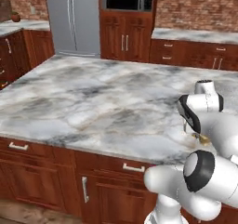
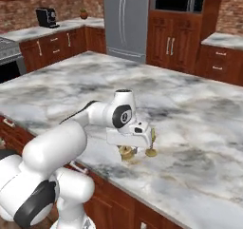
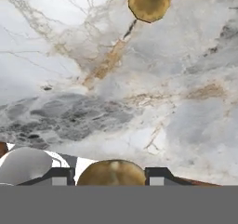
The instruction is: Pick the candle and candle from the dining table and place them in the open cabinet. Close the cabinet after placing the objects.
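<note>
At the hand view's bottom centre, the gripper (image 3: 111, 179) stands half-open astride the tan candle (image 3: 111, 173) on the counter (image 3: 69, 56); a grip is unconfirmed. Lifting could topple the brass candlestick (image 3: 148, 2) nearby.

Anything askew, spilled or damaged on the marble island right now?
Nothing stands out. The short tan roundish candle sits between the gripper fingers near the marble island's front edge, the slim brass-gold candlestick stands upright beside it.

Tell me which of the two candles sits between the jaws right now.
The short, round tan candle, framed by the two finger tips in the hand view. The brass candlestick-shaped one stands apart on the marble table, beyond the jaws.
</note>
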Robot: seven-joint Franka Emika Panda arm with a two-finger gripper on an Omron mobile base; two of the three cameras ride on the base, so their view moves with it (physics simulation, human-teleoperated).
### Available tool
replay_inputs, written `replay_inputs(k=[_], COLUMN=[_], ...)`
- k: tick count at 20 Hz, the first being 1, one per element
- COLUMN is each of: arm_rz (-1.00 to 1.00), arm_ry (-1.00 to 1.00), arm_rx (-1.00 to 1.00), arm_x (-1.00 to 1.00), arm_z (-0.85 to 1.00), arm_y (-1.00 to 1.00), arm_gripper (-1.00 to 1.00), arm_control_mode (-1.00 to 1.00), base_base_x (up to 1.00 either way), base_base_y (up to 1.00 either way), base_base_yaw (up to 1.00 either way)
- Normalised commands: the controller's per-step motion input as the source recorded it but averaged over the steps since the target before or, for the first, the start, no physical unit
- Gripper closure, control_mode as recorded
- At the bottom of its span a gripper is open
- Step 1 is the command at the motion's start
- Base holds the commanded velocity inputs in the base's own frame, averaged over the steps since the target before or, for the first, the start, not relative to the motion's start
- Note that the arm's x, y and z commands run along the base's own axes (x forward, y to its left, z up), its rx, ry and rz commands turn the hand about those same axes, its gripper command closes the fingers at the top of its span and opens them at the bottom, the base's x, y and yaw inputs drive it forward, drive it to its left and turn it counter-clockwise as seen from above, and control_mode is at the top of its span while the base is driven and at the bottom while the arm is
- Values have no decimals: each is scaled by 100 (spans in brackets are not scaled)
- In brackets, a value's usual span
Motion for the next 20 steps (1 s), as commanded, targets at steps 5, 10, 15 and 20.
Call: replay_inputs(k=[5, 10, 15, 20], arm_rz=[0, 0, 0, 0], arm_ry=[0, 0, 0, 0], arm_rx=[0, 0, 0, 0], arm_x=[0, 0, 0, 0], arm_z=[0, 0, 0, 0], arm_y=[0, 0, 0, 0], arm_gripper=[100, 100, 100, 100], arm_control_mode=[100, 100, 100, 100], base_base_x=[0, 6, 27, 59], base_base_y=[74, 54, 26, 5], base_base_yaw=[79, 83, 86, 82])
